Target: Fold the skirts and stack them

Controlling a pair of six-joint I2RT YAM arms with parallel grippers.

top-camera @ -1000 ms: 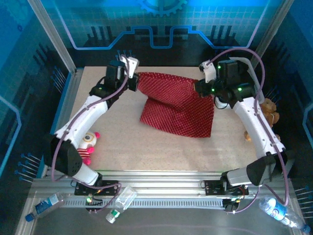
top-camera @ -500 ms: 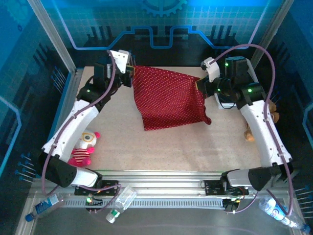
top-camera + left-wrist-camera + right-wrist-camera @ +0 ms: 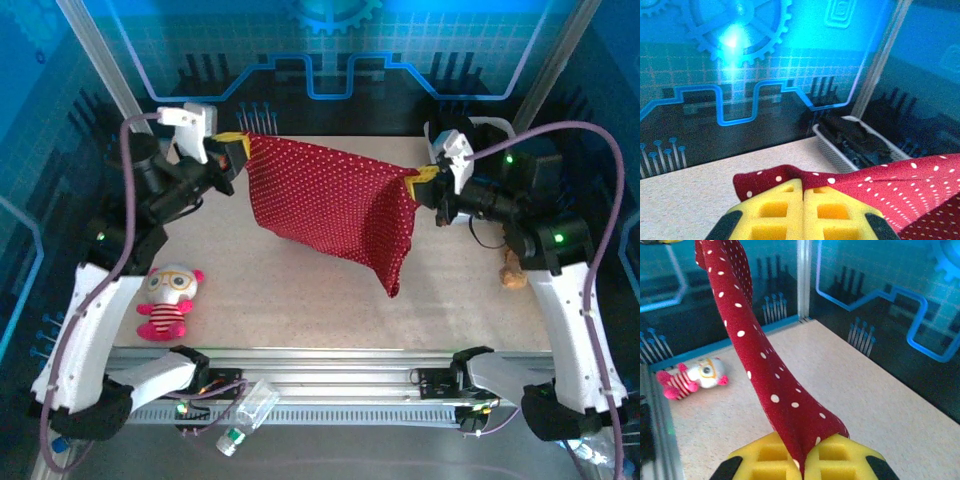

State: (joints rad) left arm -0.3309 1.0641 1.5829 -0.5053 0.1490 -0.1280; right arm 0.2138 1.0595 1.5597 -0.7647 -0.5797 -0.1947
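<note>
Two closed grips, left gripper [image 3: 236,143], right gripper [image 3: 424,176] — red skirt [image 3: 320,200] corners pinched

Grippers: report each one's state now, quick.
Left gripper: closed, holding the red skirt by a corner.
Right gripper: closed, holding the red skirt at its other end.

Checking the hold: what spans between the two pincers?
The red dotted skirt, hanging stretched from left pincer to right pincer, in the top view.
</note>
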